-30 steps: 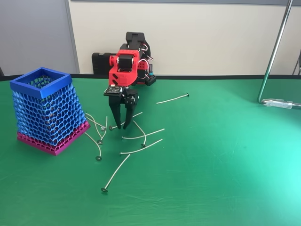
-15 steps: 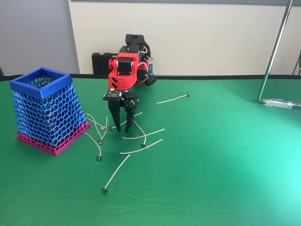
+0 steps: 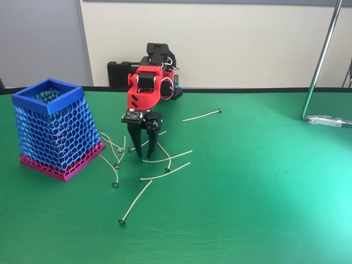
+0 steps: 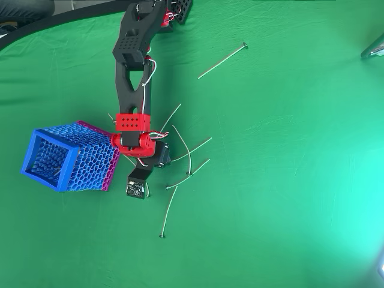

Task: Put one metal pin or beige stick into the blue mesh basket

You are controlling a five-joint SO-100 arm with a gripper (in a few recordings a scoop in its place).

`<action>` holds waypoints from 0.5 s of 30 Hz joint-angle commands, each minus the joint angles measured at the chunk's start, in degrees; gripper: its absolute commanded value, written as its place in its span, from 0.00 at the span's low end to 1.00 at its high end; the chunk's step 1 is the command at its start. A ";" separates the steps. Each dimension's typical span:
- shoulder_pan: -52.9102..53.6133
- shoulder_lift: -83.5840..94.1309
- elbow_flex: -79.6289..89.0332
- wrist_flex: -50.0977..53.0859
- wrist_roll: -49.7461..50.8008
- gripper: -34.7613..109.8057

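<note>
The gripper (image 3: 144,155) hangs with fingers spread over loose pins (image 3: 168,159) mid-worktop, reaching to grasp. Next it must pinch one and carry it to the blue mesh basket (image 3: 53,129) near the left edge.

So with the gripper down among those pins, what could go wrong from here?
The open gripper is over a tangle of crossing pins, so closing may catch two at once or pinch none. A thin bent pin could also slip or swing in the fingers on the way up. The blue mesh basket is tall with a narrow rim, so a long pin carried crosswise might hit the rim and fall outside.
</note>
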 commanded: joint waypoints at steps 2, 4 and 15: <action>-0.35 0.00 -2.55 -0.44 0.18 0.34; -0.35 -0.35 -2.81 -0.44 0.35 0.34; -0.26 -2.55 -5.01 -0.44 1.32 0.32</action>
